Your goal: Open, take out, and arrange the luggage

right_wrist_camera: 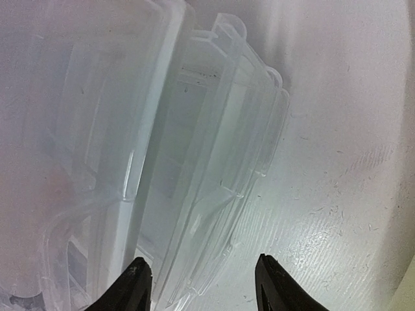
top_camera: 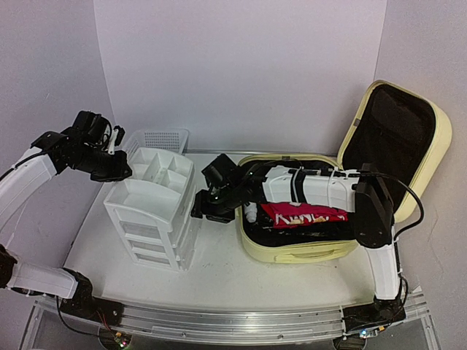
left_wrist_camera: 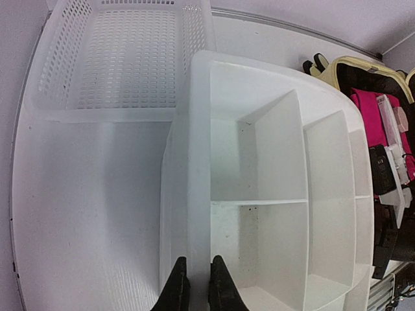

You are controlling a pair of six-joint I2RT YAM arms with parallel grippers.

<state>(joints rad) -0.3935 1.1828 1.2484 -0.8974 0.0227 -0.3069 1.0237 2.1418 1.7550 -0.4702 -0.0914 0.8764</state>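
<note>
White table [top_camera: 219,270], open luggage [top_camera: 306,219] holding pink package [top_camera: 303,215], empty-topped drawer unit [top_camera: 153,204]

Both arms, the left arm [top_camera: 33,171] and the right arm [top_camera: 379,255], wear white shells with black joints; thin black cables loop alongside, and the fingertips [right_wrist_camera: 139,285] are black

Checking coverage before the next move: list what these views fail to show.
- Contents of the luggage: top view, the right arm covers part of them.
- Inside the drawer unit: closed translucent fronts; blurred in the right wrist view.
- Left gripper: left wrist view, bottom edge cuts the fingers; gap narrow.
</note>
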